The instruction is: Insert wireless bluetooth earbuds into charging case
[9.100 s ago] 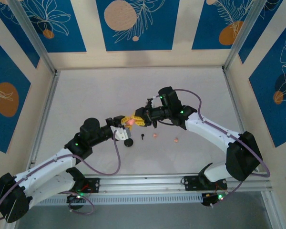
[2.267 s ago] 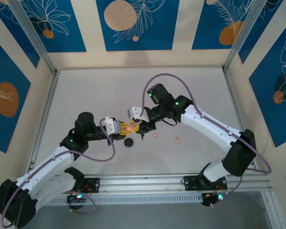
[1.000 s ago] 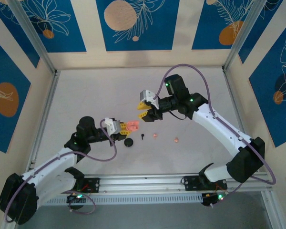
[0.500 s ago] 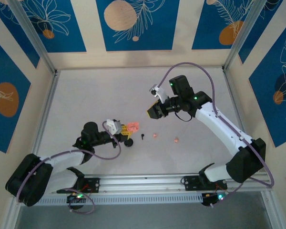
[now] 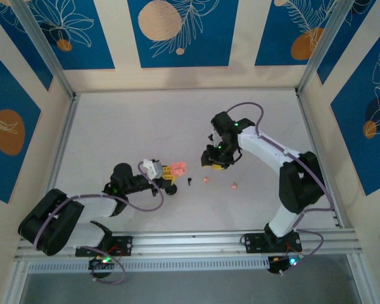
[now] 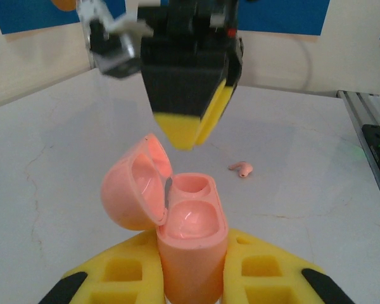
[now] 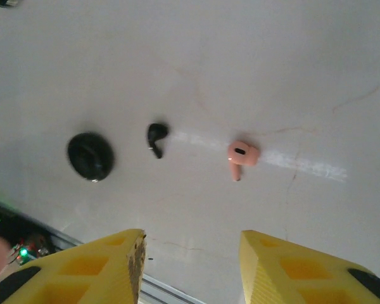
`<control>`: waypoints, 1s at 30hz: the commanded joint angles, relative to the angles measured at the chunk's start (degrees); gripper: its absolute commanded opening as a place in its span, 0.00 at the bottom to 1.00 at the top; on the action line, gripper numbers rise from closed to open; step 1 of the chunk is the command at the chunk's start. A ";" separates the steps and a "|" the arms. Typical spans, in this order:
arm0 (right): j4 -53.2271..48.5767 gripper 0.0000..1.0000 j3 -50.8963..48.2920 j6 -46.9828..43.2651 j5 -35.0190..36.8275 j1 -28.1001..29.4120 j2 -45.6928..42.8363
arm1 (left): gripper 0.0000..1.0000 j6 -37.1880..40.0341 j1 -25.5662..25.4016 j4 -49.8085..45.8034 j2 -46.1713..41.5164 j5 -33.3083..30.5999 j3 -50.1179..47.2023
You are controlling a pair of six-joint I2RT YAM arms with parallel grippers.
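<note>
Left gripper (image 5: 170,171) is pinching an open pale pink plastic charging case (image 6: 191,228) low on its body, held well above the white table (image 5: 126,126). The hinged lid (image 6: 134,193) leans back to the left. Both wells look empty, though pink on pink is hard to read.

Right gripper (image 7: 190,244) hangs above the table with its yellow fingers spread and nothing between them. A pale pink stemmed earbud (image 7: 241,155) lies flat below and ahead of it. A small black stemmed earbud (image 7: 156,137) lies near that one's left, with a round black charging case (image 7: 90,156) beyond. A second pink earbud (image 5: 234,186) lies further right, apart from the rest.

Risks, as I judge them:
- The earbud is tiny and lies flat. Wide fingers closing off-centre could flick it across the table or catch only the stem.
- The black earbud is close by, so a careless descent could nudge it or pick up the wrong colour for this case.
- The stem must enter the well upright. A tilted hold would jam on the rim.
- Pressing down on the case could twist it in the left grip or knock the lid.
</note>
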 commanded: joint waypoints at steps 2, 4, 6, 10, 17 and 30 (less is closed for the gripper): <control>-4.97 0.44 2.47 4.13 2.52 2.06 5.81 | 0.14 0.36 0.49 4.53 1.13 2.35 0.17; -5.30 0.44 3.24 4.13 2.84 2.53 7.96 | 0.14 0.60 0.51 4.20 1.37 2.52 0.28; -5.22 0.44 3.80 4.08 3.10 2.80 9.96 | 0.14 0.84 0.59 3.69 1.18 2.52 0.45; -4.32 0.44 4.67 3.87 3.29 2.80 12.87 | 0.14 1.50 0.77 1.83 0.40 2.52 0.89; -3.55 0.44 6.57 3.43 3.25 2.83 16.57 | 0.14 2.86 1.21 -2.63 -2.31 2.43 1.37; -4.33 0.41 6.78 3.38 4.06 3.20 18.85 | 0.14 4.33 1.74 -8.30 -5.78 2.08 1.55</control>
